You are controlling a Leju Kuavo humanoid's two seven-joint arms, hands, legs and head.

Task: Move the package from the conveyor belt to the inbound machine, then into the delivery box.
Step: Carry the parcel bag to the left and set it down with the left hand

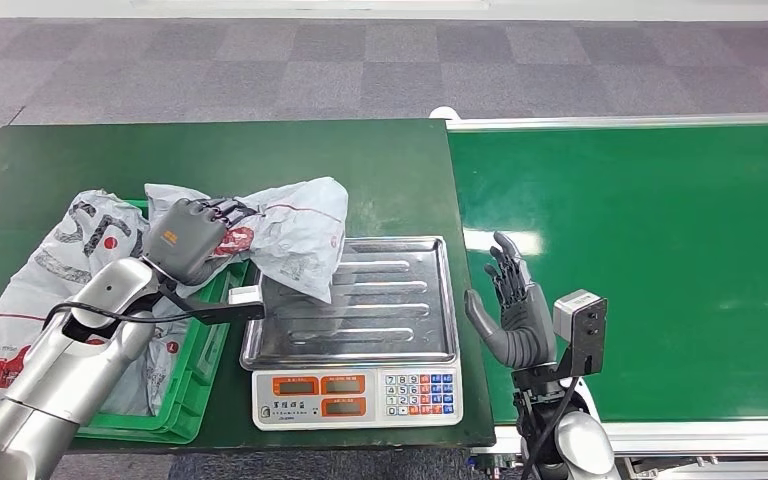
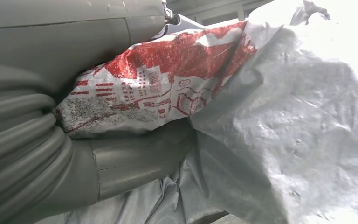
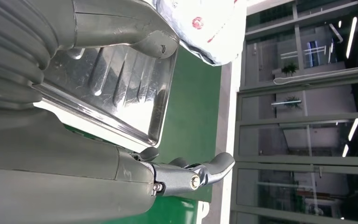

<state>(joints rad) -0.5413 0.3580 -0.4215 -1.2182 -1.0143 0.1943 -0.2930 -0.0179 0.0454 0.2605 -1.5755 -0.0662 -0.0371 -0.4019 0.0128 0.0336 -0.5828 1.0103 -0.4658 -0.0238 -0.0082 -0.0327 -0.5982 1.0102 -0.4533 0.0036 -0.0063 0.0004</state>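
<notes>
My left hand (image 1: 192, 236) grips a white plastic package (image 1: 295, 228) with red print, lifted over the left edge of the scale's steel tray (image 1: 400, 315). One corner of the package hangs down onto the tray. Up close, the left wrist view has the package (image 2: 270, 121) pressed between my thumb (image 2: 135, 161) and palm. My right hand (image 1: 512, 305) stands open and upright just right of the scale, at the edge of the green conveyor belt (image 1: 660, 260), holding nothing. The right wrist view catches the tray (image 3: 116, 93) and a bit of the package (image 3: 205, 28).
A green crate (image 1: 175, 400) at the left holds several other white packages (image 1: 50, 280). The scale's keypad and display (image 1: 358, 396) face me at the table's front edge. The green table (image 1: 260, 160) lies behind.
</notes>
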